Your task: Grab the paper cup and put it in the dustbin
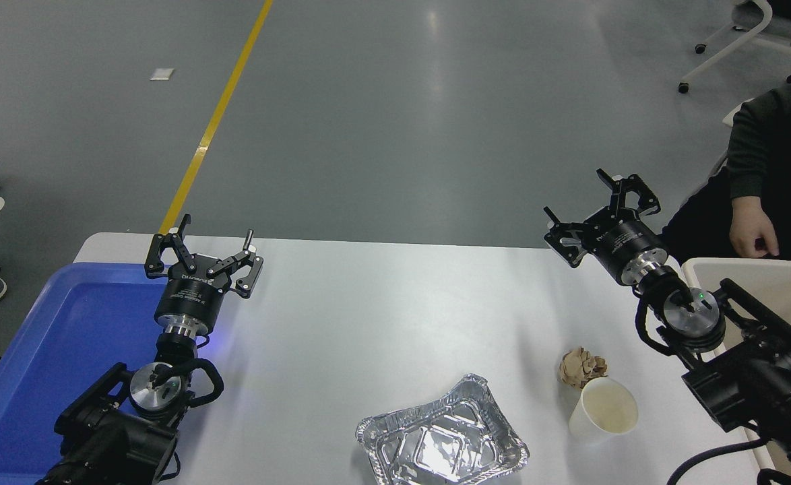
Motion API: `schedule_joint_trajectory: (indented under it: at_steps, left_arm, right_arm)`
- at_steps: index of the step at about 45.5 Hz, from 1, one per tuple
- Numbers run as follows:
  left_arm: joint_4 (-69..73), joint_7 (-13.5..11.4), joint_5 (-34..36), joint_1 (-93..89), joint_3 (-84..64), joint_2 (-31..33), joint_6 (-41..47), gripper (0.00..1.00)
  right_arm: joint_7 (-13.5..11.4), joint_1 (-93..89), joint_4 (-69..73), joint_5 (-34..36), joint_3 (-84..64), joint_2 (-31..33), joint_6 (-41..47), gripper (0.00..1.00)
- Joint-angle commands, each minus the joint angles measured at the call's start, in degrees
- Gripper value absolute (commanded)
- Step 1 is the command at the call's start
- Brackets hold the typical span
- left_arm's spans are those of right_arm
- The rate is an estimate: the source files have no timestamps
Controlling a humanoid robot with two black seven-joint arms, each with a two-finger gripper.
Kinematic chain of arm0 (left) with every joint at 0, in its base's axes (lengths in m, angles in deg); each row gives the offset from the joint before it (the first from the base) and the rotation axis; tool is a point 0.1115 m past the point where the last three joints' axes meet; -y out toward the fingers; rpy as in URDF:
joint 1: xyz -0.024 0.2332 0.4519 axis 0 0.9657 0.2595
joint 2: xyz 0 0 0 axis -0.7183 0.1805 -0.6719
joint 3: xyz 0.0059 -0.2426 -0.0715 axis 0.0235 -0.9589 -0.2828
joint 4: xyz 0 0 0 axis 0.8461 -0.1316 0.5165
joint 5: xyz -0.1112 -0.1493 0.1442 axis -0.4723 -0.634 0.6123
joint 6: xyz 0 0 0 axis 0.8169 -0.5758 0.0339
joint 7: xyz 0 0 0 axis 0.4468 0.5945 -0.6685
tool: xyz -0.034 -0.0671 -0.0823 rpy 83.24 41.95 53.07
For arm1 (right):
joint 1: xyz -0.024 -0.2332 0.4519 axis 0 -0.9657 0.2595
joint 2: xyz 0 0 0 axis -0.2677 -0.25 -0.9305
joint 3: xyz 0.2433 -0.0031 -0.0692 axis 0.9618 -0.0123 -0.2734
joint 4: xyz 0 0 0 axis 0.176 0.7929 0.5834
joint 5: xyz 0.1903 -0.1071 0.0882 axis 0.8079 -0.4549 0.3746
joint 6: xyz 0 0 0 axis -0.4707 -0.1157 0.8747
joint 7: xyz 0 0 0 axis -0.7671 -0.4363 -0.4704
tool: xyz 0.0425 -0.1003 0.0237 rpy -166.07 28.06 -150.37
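The white paper cup (602, 408) stands upright on the white table (382, 303) near the front right, its cream inside showing. The beige dustbin (759, 269) is at the right edge, partly hidden by my right arm. My right gripper (597, 202) is open and empty, held high over the table's far right edge, well behind the cup. My left gripper (200, 250) is open and empty, parked at the lower left beside the blue tray.
A crumpled tan paper ball (581, 367) touches the cup's far side. A silver foil tray (443, 438) lies at the front centre. A blue plastic tray (65, 350) sits at the left. A person's hand (752, 236) and dark sleeve are at the far right.
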Motion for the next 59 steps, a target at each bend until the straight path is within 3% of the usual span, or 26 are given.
schedule_joint_trajectory:
  at_steps: [1,28,45,51,59]
  left_arm:
    - [0.0,0.1,0.0,0.0,0.0,-0.1,0.0,0.99]
    - [0.0,0.1,-0.2,0.0,0.1,-0.2,0.0,0.99]
    - [0.0,0.1,-0.2,0.0,0.1,-0.2,0.0,0.99]
    - [0.0,0.1,-0.2,0.1,0.1,-0.2,0.0,0.99]
    - [0.0,0.1,-0.2,0.0,0.1,-0.2,0.0,0.99]
  right_arm:
    - [0.0,0.2,-0.2,0.0,0.0,0.0,0.0,1.0]
    - [-0.4,1.8,1.1,-1.9,-4.0,1.4,-0.5,1.0]
    - [-5.4,10.5,2.7,-7.6,-7.3,14.1,-2.4,1.0]
    - [-6.8,17.0,2.9,-10.1,-16.0,19.4,-4.7,1.0]
    - [-6.8,28.9,3.9,-10.1,-34.2,25.8,-4.8,1.0]
